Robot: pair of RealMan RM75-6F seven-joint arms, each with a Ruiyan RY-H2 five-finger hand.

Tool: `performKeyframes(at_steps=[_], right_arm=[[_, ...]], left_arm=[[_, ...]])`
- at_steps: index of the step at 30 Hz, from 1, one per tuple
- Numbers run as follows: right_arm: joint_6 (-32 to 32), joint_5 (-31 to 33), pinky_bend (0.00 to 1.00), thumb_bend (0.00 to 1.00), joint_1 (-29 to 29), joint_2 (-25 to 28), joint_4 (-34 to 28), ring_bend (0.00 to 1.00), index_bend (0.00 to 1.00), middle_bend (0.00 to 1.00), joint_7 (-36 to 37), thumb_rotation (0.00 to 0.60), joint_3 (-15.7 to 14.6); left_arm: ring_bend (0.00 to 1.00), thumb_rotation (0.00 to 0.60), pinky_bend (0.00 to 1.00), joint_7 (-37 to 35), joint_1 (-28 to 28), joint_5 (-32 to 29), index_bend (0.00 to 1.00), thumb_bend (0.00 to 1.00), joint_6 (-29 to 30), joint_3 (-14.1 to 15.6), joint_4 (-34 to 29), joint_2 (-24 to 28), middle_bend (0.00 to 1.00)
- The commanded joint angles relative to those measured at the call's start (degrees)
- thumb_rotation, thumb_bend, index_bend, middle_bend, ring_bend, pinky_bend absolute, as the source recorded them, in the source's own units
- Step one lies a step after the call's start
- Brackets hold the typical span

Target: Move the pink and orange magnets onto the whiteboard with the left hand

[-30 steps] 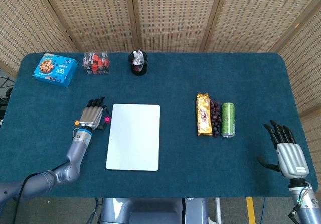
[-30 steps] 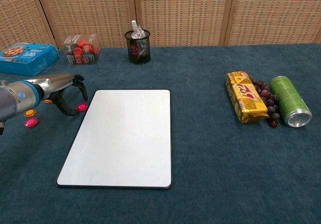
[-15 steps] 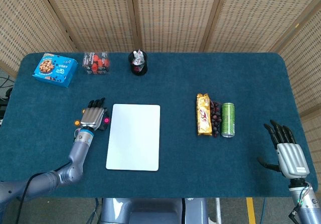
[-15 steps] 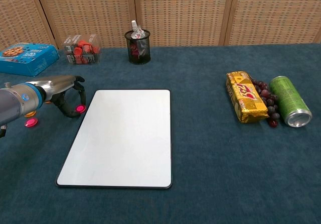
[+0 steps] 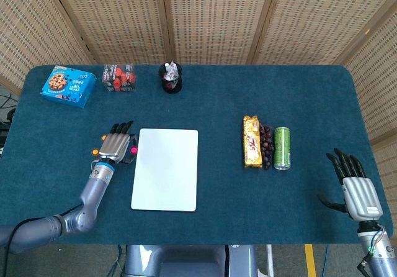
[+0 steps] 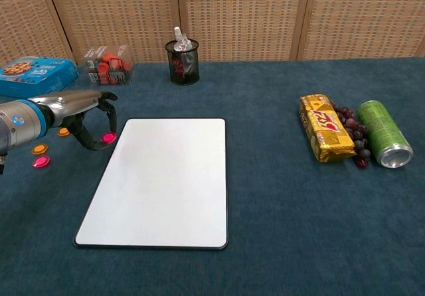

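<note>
The whiteboard (image 5: 165,169) (image 6: 163,180) lies flat, left of the table's middle. My left hand (image 5: 116,143) (image 6: 78,109) is just off its far-left corner, and thumb and a finger pinch a pink magnet (image 5: 133,149) (image 6: 107,137) beside the board's edge. Left of the hand lie two orange magnets (image 6: 63,132) (image 6: 40,149) and another pink magnet (image 6: 40,162); the head view shows both orange magnets (image 5: 95,152). My right hand (image 5: 353,187) stays open at the table's near right, holding nothing.
Along the far edge stand a blue cookie box (image 5: 64,86) (image 6: 36,75), a clear box of red items (image 5: 118,77) (image 6: 106,65) and a black mesh cup (image 5: 170,78) (image 6: 182,62). A snack bar (image 6: 324,137), grapes (image 6: 350,133) and a green can (image 6: 384,133) lie to the right.
My left hand closed on the pink magnet by the board's corner and has risen slightly with it. The right hand has not moved.
</note>
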Motion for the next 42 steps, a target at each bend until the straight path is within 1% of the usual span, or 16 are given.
performKeyframes(at_steps=[1, 2, 5, 8, 12, 15, 17, 19, 21, 23, 27, 34, 38, 42], right_arm=[[0.0, 0.0, 0.0, 0.26, 0.0, 0.0, 0.0, 0.0, 0.0, 0.0, 0.0, 0.6, 0.0], [0.0, 0.0, 0.0, 0.26, 0.0, 0.0, 0.0, 0.0, 0.0, 0.0, 0.0, 0.6, 0.0], [0.1, 0.0, 0.0, 0.26, 0.0, 0.0, 0.0, 0.0, 0.0, 0.0, 0.0, 0.6, 0.0], [0.1, 0.0, 0.0, 0.26, 0.0, 0.0, 0.0, 0.0, 0.0, 0.0, 0.1, 0.6, 0.0], [0.1, -0.1, 0.0, 0.26, 0.0, 0.1, 0.0, 0.0, 0.0, 0.0, 0.2, 0.6, -0.1], [0.1, -0.1, 0.0, 0.26, 0.0, 0.1, 0.0, 0.0, 0.0, 0.0, 0.3, 0.6, -0.1], [0.1, -0.2, 0.0, 0.26, 0.0, 0.1, 0.0, 0.0, 0.0, 0.0, 0.3, 0.6, -0.1], [0.1, -0.2, 0.0, 0.26, -0.1, 0.1, 0.0, 0.0, 0.0, 0.0, 0.4, 0.6, -0.1], [0.1, -0.2, 0.0, 0.26, -0.1, 0.1, 0.0, 0.0, 0.0, 0.0, 0.3, 0.6, -0.1], [0.1, -0.1, 0.0, 0.26, 0.0, 0.1, 0.0, 0.0, 0.0, 0.0, 0.4, 0.6, -0.1], [0.1, -0.1, 0.0, 0.26, 0.0, 0.1, 0.0, 0.0, 0.0, 0.0, 0.4, 0.6, -0.1], [0.1, -0.2, 0.0, 0.26, 0.0, 0.1, 0.0, 0.0, 0.0, 0.0, 0.5, 0.6, -0.1], [0.1, -0.2, 0.0, 0.26, 0.0, 0.2, 0.0, 0.0, 0.0, 0.0, 0.5, 0.6, -0.2], [0.1, -0.2, 0.0, 0.26, 0.0, 0.1, -0.1, 0.0, 0.0, 0.0, 0.5, 0.6, -0.2]], left_arm=[[0.0, 0.6, 0.0, -0.4, 1.1, 4.4, 0.59, 0.37, 1.1, 2.2, -6.1, 3.3, 0.0], [0.0, 0.6, 0.0, -0.5, 1.4, 5.8, 0.59, 0.36, 1.4, 2.9, -7.8, 3.9, 0.0], [0.0, 0.6, 0.0, -0.5, 2.6, 11.3, 0.59, 0.36, 2.1, 6.3, -13.5, 5.8, 0.0], [0.0, 0.6, 0.0, -0.2, 3.7, 15.6, 0.59, 0.36, 2.7, 9.5, -17.3, 6.7, 0.0], [0.0, 0.6, 0.0, 2.0, 5.0, 20.4, 0.59, 0.36, 5.0, 12.6, -19.1, 6.8, 0.0], [0.0, 0.6, 0.0, 3.5, 5.6, 21.8, 0.59, 0.36, 6.0, 14.0, -19.8, 6.4, 0.0], [0.0, 0.6, 0.0, 4.1, 5.8, 21.9, 0.59, 0.35, 6.1, 14.3, -20.2, 6.3, 0.0], [0.0, 0.6, 0.0, 4.9, 5.9, 21.9, 0.54, 0.32, 6.2, 14.5, -20.2, 6.0, 0.0], [0.0, 0.6, 0.0, 5.3, 6.0, 21.5, 0.41, 0.25, 5.9, 14.7, -20.3, 5.7, 0.0], [0.0, 0.6, 0.0, 5.2, 6.0, 21.1, 0.36, 0.23, 5.3, 14.9, -20.6, 5.6, 0.0], [0.0, 0.6, 0.0, 5.2, 6.2, 20.3, 0.35, 0.23, 5.3, 14.6, -21.0, 6.2, 0.0], [0.0, 0.6, 0.0, 2.5, 7.5, 19.8, 0.35, 0.25, 7.2, 13.3, -20.3, 9.1, 0.0], [0.0, 0.6, 0.0, -0.5, 8.8, 18.8, 0.36, 0.31, 8.1, 12.5, -17.1, 11.3, 0.0], [0.0, 0.6, 0.0, -6.6, 10.7, 17.4, 0.38, 0.35, 8.1, 11.3, -12.8, 12.4, 0.0]])
